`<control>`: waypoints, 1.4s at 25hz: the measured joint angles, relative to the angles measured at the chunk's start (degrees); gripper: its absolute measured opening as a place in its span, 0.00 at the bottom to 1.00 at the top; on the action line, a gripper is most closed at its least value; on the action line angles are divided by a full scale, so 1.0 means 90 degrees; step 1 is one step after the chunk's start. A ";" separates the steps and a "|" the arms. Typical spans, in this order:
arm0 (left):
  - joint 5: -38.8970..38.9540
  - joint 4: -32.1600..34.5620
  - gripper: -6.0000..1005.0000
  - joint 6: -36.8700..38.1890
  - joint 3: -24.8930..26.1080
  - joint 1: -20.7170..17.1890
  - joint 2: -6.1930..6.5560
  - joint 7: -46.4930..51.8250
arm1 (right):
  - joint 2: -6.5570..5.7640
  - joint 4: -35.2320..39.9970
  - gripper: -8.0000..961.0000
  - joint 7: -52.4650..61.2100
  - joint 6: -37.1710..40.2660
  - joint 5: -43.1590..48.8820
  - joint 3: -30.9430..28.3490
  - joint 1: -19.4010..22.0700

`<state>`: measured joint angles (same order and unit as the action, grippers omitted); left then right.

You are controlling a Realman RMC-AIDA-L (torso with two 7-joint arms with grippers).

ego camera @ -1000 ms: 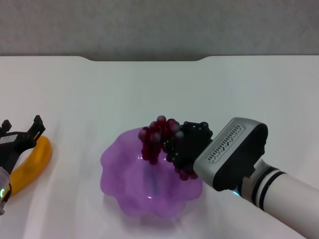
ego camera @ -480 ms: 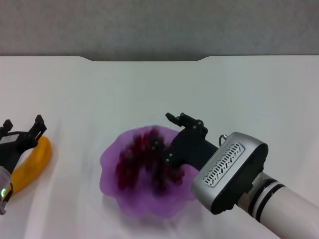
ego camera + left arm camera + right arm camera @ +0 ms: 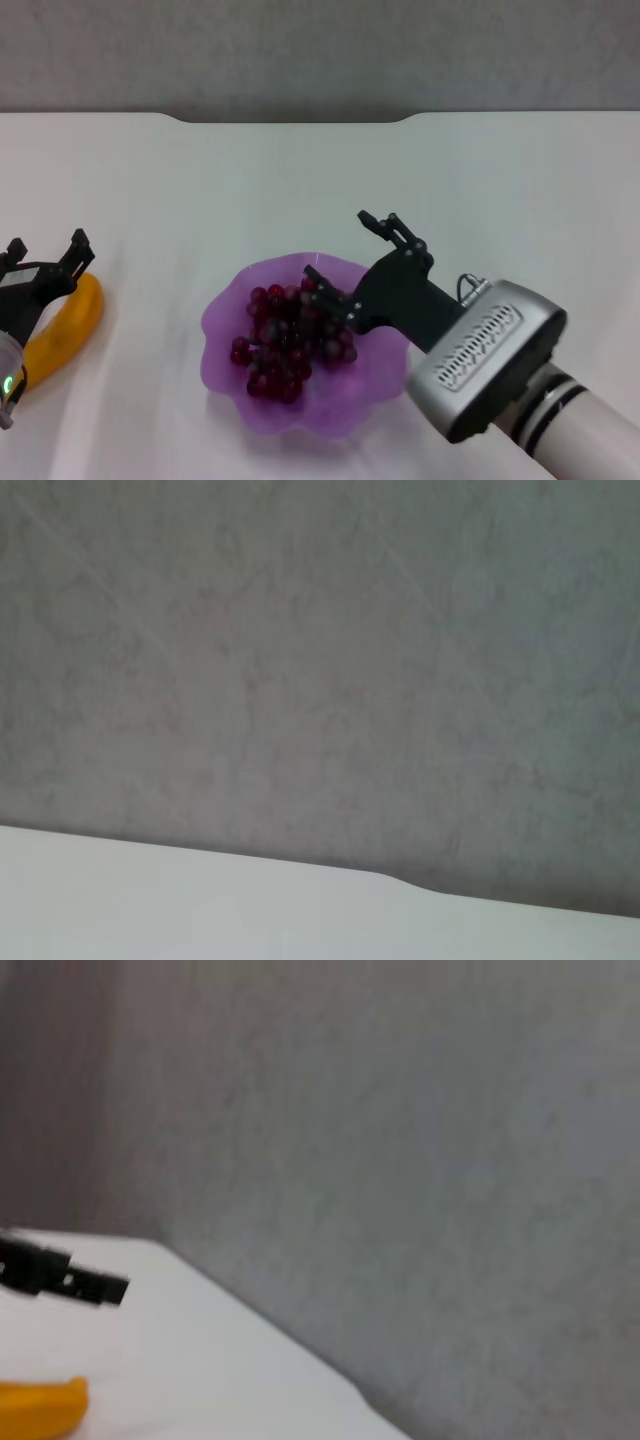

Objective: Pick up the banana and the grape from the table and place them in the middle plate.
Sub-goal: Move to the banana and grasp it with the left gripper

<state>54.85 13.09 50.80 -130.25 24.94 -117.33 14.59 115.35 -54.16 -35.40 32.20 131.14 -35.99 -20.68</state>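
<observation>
A: Where is the grape?

B: The grape (image 3: pixel 285 342) lies inside the plate (image 3: pixel 225 330), a loose bunch spread over the plate's middle and the side away from the right arm. Nothing grips it.

A: And the banana?

B: The banana (image 3: pixel 62 332) lies on the surface (image 3: pixel 250 190), well apart from the plate, on the plate's left side. In the right wrist view only its orange end (image 3: pixel 40 1408) shows on the white top.

A: What about the right gripper?

B: The right gripper (image 3: pixel 348 255) hangs over the plate's far right rim, just beside the grape, its fingers spread apart with nothing between them.

A: The left one?

B: The left gripper (image 3: pixel 45 257) is over the banana's far end, well left of the plate, its two black fingers parted and holding nothing. One finger (image 3: pixel 60 1275) shows above the banana in the right wrist view.
</observation>
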 joint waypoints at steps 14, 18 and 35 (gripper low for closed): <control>-0.0078 0.0017 0.87 0.0065 0.0000 -0.0013 0.0009 0.0121 | 0.0024 0.1988 0.90 0.2114 0.2499 -0.0020 0.0142 -0.0017; -0.0078 0.0032 0.87 0.0072 0.0000 -0.0016 0.0009 0.0150 | 0.0025 0.2717 0.90 0.2825 0.2709 -0.0023 0.0076 -0.0132; -0.0201 0.0176 0.87 0.0291 0.0000 -0.0057 0.0039 0.0228 | 0.0015 0.3583 0.90 0.3863 0.2605 -0.1020 0.0020 -0.0145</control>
<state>53.03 14.67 53.42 -130.25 24.42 -116.97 16.64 115.49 -21.91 -0.63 55.65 121.96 -35.80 -21.99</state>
